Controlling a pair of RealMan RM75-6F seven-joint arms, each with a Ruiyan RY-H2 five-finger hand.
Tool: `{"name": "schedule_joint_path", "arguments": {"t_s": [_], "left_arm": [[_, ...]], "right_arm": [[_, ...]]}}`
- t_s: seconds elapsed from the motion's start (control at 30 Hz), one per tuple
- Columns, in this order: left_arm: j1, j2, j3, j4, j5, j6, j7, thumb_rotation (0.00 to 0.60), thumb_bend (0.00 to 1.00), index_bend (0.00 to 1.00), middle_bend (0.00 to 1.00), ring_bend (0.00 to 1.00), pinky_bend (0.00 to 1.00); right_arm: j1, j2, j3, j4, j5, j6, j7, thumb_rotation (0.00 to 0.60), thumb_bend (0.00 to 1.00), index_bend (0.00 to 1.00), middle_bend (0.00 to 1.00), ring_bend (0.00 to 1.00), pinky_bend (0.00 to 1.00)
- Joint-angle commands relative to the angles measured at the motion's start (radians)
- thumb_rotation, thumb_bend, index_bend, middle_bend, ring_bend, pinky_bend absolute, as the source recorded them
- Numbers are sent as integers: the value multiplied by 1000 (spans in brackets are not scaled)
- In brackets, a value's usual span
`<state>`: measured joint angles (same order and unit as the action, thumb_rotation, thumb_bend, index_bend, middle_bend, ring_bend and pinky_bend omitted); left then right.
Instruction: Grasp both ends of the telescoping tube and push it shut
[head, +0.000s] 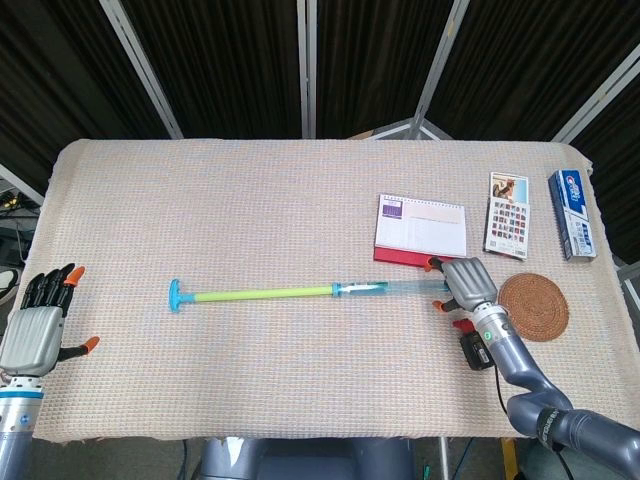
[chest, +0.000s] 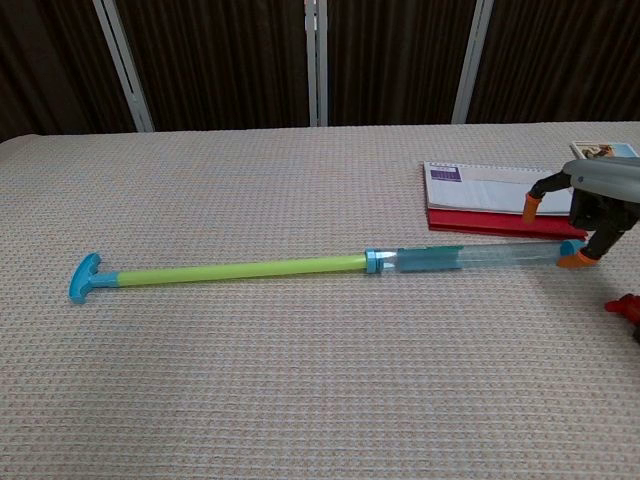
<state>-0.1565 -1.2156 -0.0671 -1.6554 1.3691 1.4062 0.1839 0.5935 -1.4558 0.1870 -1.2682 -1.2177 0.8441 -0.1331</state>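
At the near left edge of the counter (head: 120, 200), the left hand (head: 38, 325) is seen with fingers spread apart and nothing in it, well apart from the T-shaped handle (head: 175, 295) of the telescoping tube (chest: 300, 266). The tube lies fully extended across the middle of the woven cloth, handle to the left and clear barrel to the right. Over the barrel's right end the right hand (chest: 590, 215) is poised, thumb and a finger straddling the tip; the fingers are apart, and no grip can be made out yet.

For the step in hand, the right fingers should be closed squarely on the barrel end, and the left hand brought in to the handle — only then can the two ends be pushed together along the tube's own line, so that the rod does not bind.

Near the right hand, a small black bottle with a red cap (head: 476, 346) and a round woven coaster (head: 533, 306) are found. Just behind the barrel a desk calendar (head: 421, 232) stands close enough to be brushed. Farther off, a printed card (head: 506, 216) and a blue box (head: 572, 212) lie out of the way.
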Motion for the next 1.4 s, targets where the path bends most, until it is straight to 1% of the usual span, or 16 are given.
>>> {"name": "schedule_joint_path", "arguments": {"t_s": [0.03, 0.2, 0.73, 0.9, 1.0, 1.07, 1.1, 1.13, 1.17, 1.2, 1.23, 1.27, 1.3, 1.33, 1.37, 1.4], "left_arm": [[-1, -1, 0, 1, -1, -2, 0, 600, 0, 0, 0, 0, 0], [-3, -4, -1, 6, -6, -9, 3, 600, 0, 0, 0, 0, 0], [-7, -10, -3, 13, -19, -24, 7, 600, 0, 0, 0, 0, 0], [-10, -12, -3, 15, -24, -31, 10, 600, 0, 0, 0, 0, 0], [-15, -14, -3, 16, -28, -42, 14, 600, 0, 0, 0, 0, 0], [-29, -22, -8, 21, -30, -59, 24, 600, 0, 0, 70, 23, 20], [-34, -26, -10, 24, -30, -63, 27, 600, 3, 0, 155, 78, 69], [-43, -33, -15, 29, -31, -71, 29, 600, 25, 0, 266, 162, 145], [-53, -41, -19, 32, -34, -84, 28, 600, 76, 0, 402, 292, 272], [-71, -53, -24, 37, -33, -108, 26, 600, 115, 0, 476, 372, 363], [-122, -82, -34, 59, -20, -170, 24, 600, 174, 3, 563, 471, 489], [-145, -98, -42, 76, -21, -198, 24, 600, 212, 27, 627, 546, 605], [-168, -115, -48, 91, -20, -223, 23, 600, 226, 55, 660, 585, 668], [-196, -137, -57, 113, -18, -253, 21, 600, 256, 116, 706, 634, 742], [-216, -154, -63, 129, -16, -273, 18, 600, 288, 189, 746, 670, 800], [-233, -168, -66, 142, -14, -290, 14, 600, 313, 229, 769, 688, 829]], "right_arm": [[5, -12, -6, 16, 0, 2, -12, 600, 153, 378, 1000, 1000, 1000], [23, -62, -16, 82, 14, 0, -57, 600, 174, 389, 1000, 1000, 1000], [46, -118, -25, 163, 26, -4, -68, 600, 175, 447, 1000, 1000, 1000], [47, -116, -29, 163, 27, -7, -66, 600, 241, 555, 1000, 1000, 1000], [45, -110, -29, 150, 27, -3, -62, 600, 286, 591, 1000, 1000, 1000], [41, -101, -27, 129, 33, -1, -59, 600, 297, 606, 1000, 1000, 1000], [41, -97, -27, 122, 35, -1, -60, 600, 302, 609, 1000, 1000, 1000], [39, -92, -27, 112, 39, -1, -61, 600, 306, 611, 1000, 1000, 1000], [38, -86, -27, 101, 43, -2, -63, 600, 311, 612, 1000, 1000, 1000], [37, -80, -26, 90, 48, -2, -66, 600, 314, 614, 1000, 1000, 1000], [34, -69, -25, 67, 59, -3, -72, 600, 314, 614, 1000, 1000, 1000], [34, -61, -24, 53, 68, -5, -80, 600, 313, 615, 1000, 1000, 1000], [34, -55, -23, 41, 77, -8, -89, 600, 313, 616, 1000, 1000, 1000], [34, -48, -22, 26, 90, -10, -100, 600, 313, 616, 1000, 1000, 1000], [35, -44, -22, 17, 98, -9, -109, 600, 314, 617, 1000, 1000, 1000], [35, -41, -22, 10, 105, -9, -116, 600, 316, 619, 1000, 1000, 1000]]}}
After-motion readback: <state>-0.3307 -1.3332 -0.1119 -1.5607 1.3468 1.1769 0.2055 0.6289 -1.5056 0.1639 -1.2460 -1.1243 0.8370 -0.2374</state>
